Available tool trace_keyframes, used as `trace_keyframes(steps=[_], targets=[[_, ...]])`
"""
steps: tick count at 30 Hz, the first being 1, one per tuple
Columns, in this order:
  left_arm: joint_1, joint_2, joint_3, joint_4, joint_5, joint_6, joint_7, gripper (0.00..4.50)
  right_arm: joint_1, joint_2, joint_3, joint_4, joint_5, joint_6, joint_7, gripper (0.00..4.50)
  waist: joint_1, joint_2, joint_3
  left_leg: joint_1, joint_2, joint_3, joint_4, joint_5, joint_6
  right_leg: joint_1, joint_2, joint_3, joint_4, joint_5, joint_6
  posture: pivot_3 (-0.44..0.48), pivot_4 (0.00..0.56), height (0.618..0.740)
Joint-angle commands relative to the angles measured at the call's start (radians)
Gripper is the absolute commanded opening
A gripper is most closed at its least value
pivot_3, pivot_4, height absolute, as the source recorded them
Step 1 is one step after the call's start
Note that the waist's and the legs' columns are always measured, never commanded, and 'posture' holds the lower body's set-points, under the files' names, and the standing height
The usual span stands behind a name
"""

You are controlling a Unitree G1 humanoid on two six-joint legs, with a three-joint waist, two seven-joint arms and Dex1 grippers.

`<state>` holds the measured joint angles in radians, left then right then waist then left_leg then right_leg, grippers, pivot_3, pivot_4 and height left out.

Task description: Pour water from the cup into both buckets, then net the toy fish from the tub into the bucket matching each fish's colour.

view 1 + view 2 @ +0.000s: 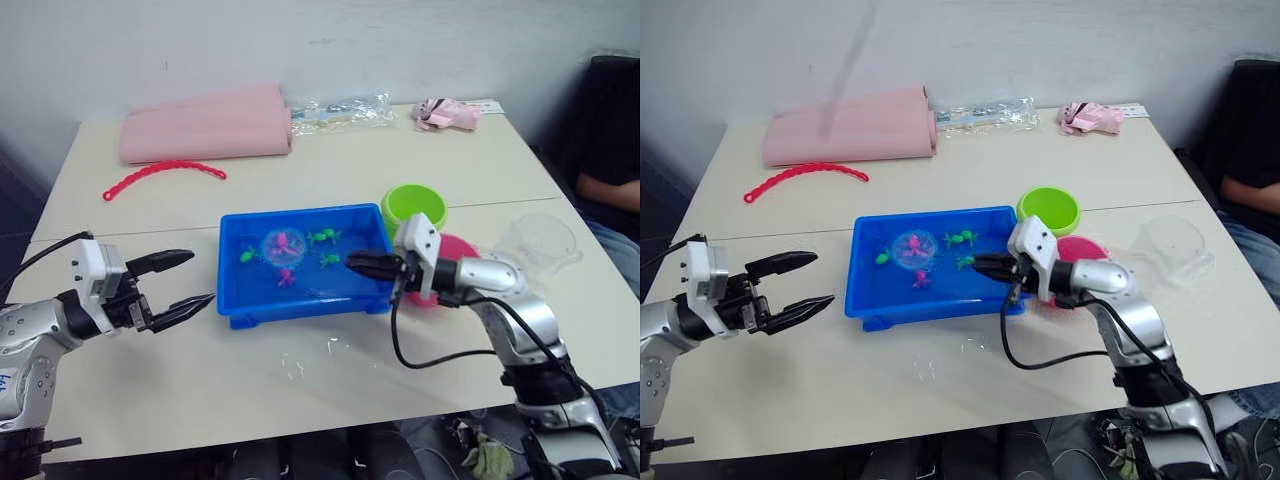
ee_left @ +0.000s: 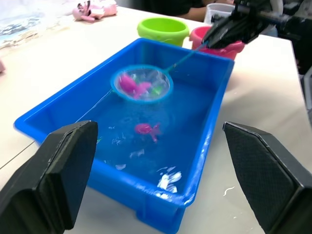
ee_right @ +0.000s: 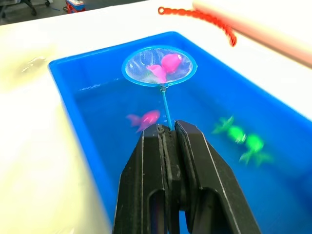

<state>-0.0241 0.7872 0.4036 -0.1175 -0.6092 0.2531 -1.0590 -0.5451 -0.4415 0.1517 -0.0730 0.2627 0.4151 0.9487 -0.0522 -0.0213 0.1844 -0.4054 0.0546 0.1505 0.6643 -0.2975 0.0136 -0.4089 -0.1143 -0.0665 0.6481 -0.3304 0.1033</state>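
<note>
Left tool point(image 1: 188, 285): fingers spread wide apart, gripping nothing, held over the bare tabletop point(image 1: 300, 370) just left of the tub's near left corner.

Red beaded strip point(image 1: 160, 175) and folded pink cloth point(image 1: 205, 125): lying on the far left part of the tabletop, well apart from the tub.

Tub point(image 1: 300, 300): bright blue, at the centre of the tabletop, with water in it. Net point(image 3: 159, 66): its light blue hoop sits in the far left part of the tub and carries a pink fish point(image 3: 168, 63). A loose pink fish point(image 3: 144, 118) lies in the water nearer than the hoop. Green fish point(image 3: 243, 141) lie in the right-hand half of the tub, and one more green fish point(image 1: 247, 254) lies left of the hoop.

Right tool point(image 3: 165, 127): fingers closed on the thin handle of the net, reaching over the tub's right rim.

Lime green bucket point(image 1: 413, 207): just beyond the tub's far right corner. Pink bucket point(image 1: 460, 248): right of the tub, partly behind the right arm, nearer than the green one.

Clear cup point(image 1: 540, 240): on the tabletop right of the pink bucket.

Person point(image 1: 610, 150): seated at the far right edge.
</note>
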Motion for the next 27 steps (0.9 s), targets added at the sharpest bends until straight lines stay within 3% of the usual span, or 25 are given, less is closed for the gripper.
trace_keyframes(steps=[1, 11, 20, 27], targets=[[-0.069, -0.023, -0.049, -0.090, -0.064, 0.044, 0.003, 4.47, 0.185, -0.098, -0.141, -0.187, 0.087, -0.020, 0.031, 0.00, 0.007, 0.000, 0.000, 0.000, 0.000, 0.000, 0.000, 0.000, 0.000, 0.000, 0.000, 0.000, 0.000, 0.000, 0.000, 0.000, 0.150, 0.740], [-0.188, -0.077, -0.152, -0.097, -0.084, 0.106, -0.007, 4.47, 0.269, -0.148, -0.263, -0.300, 0.174, -0.030, -0.010, 0.00, 0.025, 0.000, 0.000, 0.001, -0.002, 0.000, 0.002, 0.001, 0.001, 0.001, 0.000, 0.000, -0.001, 0.000, 0.000, 0.000, 0.150, 0.740], [-0.285, -0.133, -0.236, -0.042, -0.084, 0.145, -0.032, 4.47, 0.502, -0.265, -0.608, -0.496, 0.354, 0.083, -0.059, 0.00, 0.031, 0.000, 0.000, 0.001, -0.003, -0.001, 0.002, 0.002, 0.002, 0.002, 0.000, 0.000, -0.002, 0.000, 0.001, 0.000, 0.150, 0.740], [-0.326, -0.205, -0.290, -0.035, -0.077, 0.170, -0.025, 4.47, 0.710, -0.306, -0.841, -0.489, 0.333, 0.014, -0.026, 0.00, 0.051, 0.000, 0.000, 0.002, -0.004, -0.002, 0.002, 0.002, 0.003, 0.004, 0.000, 0.001, -0.002, 0.001, 0.002, 0.000, 0.150, 0.740]])
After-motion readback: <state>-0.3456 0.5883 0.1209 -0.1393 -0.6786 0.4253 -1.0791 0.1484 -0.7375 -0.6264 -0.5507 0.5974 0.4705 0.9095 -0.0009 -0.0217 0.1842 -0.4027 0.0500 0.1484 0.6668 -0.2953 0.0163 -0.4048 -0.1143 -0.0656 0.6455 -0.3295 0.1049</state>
